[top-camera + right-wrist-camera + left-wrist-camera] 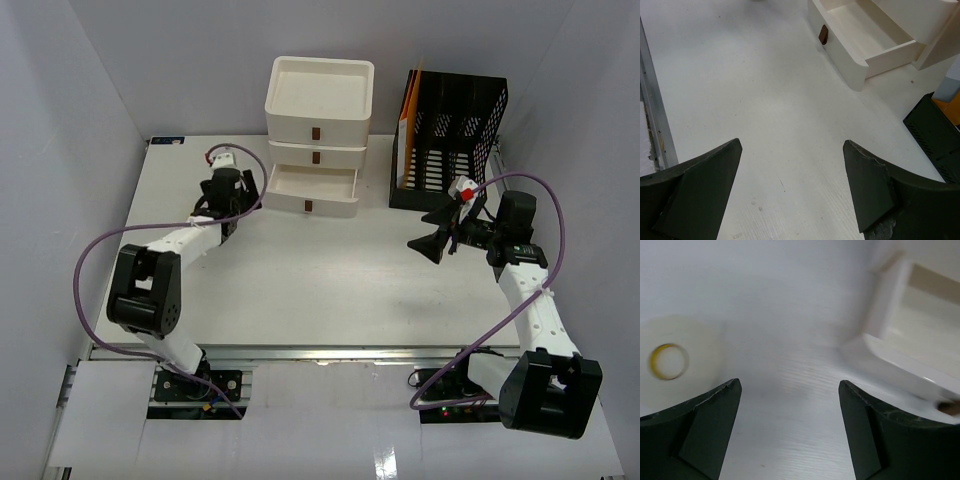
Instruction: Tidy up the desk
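One white desk (330, 300), pale grey walls (60, 130)

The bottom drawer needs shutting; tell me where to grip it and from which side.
Grip the small brown handle mid-front on the bottom drawer, coming from the arms' side. The drawer stands pulled out toward them, and its smooth front offers no other hold.

Overhead camera surveys the desk (330, 290); both low wrist cameras share the drawer (860, 30).

round white thing (669, 361): left of frame, too blurred to identify
open drawer (910, 365): blurred, cut off right
brown handle (935, 132): cut off right
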`<action>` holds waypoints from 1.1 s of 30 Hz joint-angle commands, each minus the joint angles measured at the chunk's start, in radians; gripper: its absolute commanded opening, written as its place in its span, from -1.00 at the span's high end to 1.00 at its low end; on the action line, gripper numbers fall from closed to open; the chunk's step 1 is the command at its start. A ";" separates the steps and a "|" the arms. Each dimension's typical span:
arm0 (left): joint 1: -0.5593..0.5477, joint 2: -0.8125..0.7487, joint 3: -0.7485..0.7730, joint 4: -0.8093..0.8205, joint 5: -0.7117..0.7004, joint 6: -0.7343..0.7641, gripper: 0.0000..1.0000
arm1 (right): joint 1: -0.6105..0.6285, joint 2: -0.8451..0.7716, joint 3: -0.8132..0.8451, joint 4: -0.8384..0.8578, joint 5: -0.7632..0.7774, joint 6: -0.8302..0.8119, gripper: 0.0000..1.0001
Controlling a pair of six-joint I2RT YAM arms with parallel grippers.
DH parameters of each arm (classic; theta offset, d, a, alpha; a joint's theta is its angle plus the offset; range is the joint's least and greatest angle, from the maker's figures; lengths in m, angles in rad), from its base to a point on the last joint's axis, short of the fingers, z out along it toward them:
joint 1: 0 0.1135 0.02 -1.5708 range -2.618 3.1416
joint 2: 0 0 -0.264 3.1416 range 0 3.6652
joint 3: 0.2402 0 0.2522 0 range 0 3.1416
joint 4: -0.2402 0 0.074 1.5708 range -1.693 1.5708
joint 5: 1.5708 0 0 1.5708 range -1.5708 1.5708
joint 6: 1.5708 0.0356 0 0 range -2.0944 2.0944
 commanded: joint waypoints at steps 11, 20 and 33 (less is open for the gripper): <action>0.129 0.324 0.310 -0.443 -0.216 -0.073 -0.78 | -0.006 0.024 -0.019 0.033 0.012 0.002 -0.77; 0.137 0.305 0.325 -0.413 -0.270 -0.013 -0.66 | -0.006 0.029 -0.018 0.030 0.017 -0.003 -0.77; 0.192 0.205 0.270 -0.312 0.073 0.177 -0.84 | -0.007 0.032 -0.019 0.031 0.024 -0.004 -0.77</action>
